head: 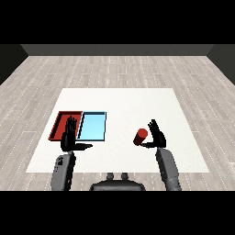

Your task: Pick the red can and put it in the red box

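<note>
The red can stands on the white table, right of the middle. My right hand is right beside it on its right, fingers straight and spread, thumb reaching toward the can's base; it does not hold the can. The red tray lies at the left of the table with the light blue tray against its right side. My left hand hovers open over the red tray's near right corner, fingers pointing up, thumb out to the right, hiding part of that tray.
The table's near edge runs beneath both forearms. A grey wooden floor surrounds the table on every side.
</note>
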`<state>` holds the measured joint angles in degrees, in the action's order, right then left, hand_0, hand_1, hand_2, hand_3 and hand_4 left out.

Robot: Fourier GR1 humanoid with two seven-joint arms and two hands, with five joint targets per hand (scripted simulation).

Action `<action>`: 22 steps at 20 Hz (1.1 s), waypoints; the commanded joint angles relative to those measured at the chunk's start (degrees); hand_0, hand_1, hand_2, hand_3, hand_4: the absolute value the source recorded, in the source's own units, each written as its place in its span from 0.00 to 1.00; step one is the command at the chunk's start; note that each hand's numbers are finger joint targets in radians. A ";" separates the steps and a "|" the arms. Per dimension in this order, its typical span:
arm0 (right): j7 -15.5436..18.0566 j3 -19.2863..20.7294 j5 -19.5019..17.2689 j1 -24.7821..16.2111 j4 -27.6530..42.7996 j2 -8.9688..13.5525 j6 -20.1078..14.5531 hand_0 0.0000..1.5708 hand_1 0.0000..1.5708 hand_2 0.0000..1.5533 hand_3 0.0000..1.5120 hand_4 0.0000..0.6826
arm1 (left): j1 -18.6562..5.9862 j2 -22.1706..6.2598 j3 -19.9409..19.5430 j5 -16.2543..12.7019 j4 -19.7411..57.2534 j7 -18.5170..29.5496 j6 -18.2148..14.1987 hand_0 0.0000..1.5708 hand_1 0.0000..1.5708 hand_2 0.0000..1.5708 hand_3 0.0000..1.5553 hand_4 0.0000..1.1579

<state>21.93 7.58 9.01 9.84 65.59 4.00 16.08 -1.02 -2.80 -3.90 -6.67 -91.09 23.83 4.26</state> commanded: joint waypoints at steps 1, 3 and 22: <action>1.99 0.05 -0.05 -0.47 -3.88 0.83 1.23 0.00 0.00 0.00 0.00 0.00 | 2.96 1.15 1.34 1.33 -1.46 2.19 -0.47 0.00 0.00 0.00 0.00 0.00; 0.37 1.38 2.08 2.18 -4.41 2.35 2.83 0.00 0.00 0.00 0.00 0.00 | -0.61 2.42 1.64 2.38 1.40 2.83 -2.51 0.00 0.00 0.00 0.00 0.00; 0.23 -3.41 0.69 6.53 -8.81 -3.90 -2.64 0.00 0.00 0.00 0.00 0.00 | -0.10 2.66 3.33 3.29 -3.77 -2.71 -4.66 0.00 0.00 0.00 0.00 0.00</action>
<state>23.70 5.38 9.45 16.16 55.19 1.62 15.02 -1.86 -2.23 -3.22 -5.34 -92.24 22.62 2.42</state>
